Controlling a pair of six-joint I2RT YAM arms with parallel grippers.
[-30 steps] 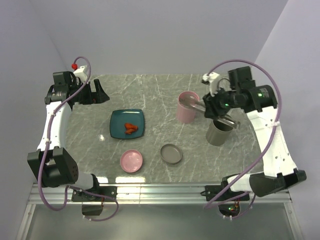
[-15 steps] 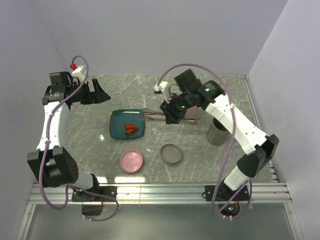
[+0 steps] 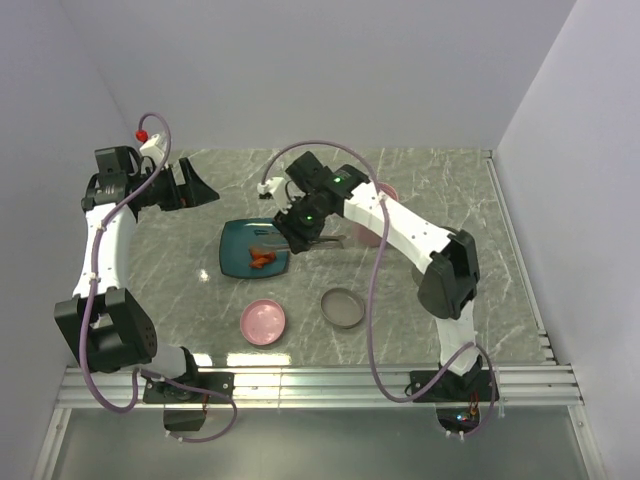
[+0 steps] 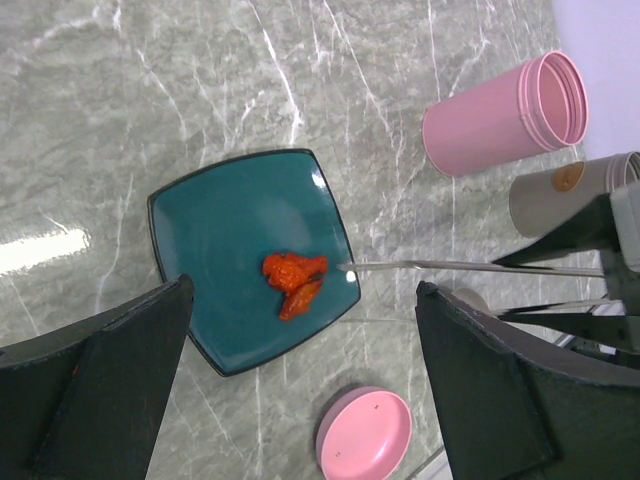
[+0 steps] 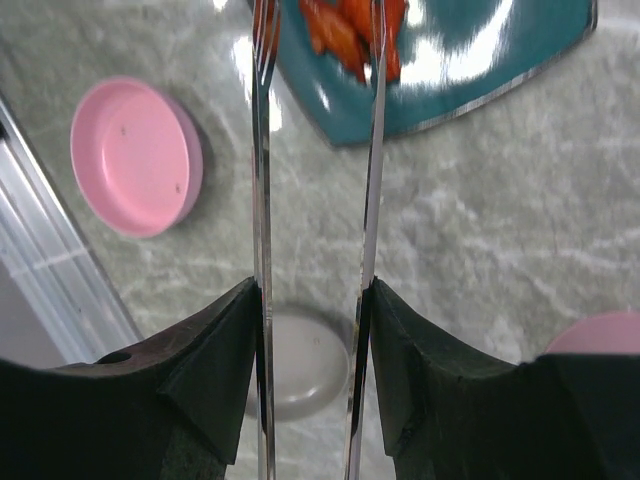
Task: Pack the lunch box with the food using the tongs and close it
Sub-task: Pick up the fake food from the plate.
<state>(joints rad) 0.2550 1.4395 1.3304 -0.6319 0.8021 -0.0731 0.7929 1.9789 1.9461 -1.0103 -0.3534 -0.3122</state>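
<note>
Our left gripper [image 3: 196, 186] hangs with its fingers spread wide, well apart from the teal plate [image 4: 215, 215]. The red-orange food [image 4: 294, 282] lies on that plate. Our right gripper [image 3: 300, 226], the nearer one, is clamped on the tongs [image 5: 372, 150], which point lengthwise at the food, tips just beside it.

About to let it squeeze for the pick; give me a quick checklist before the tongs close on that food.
1. Seating of tongs in right gripper: ok, both arms between its fingers.
2. Tips straddle the red-orange food on the teal plate: not yet.
3. Tips low enough to grip it: cannot tell.
4. Mouth of pink container open: ok, pink lid on the table.
5. Clearance of left gripper from plate: ok, open, far left.
</note>
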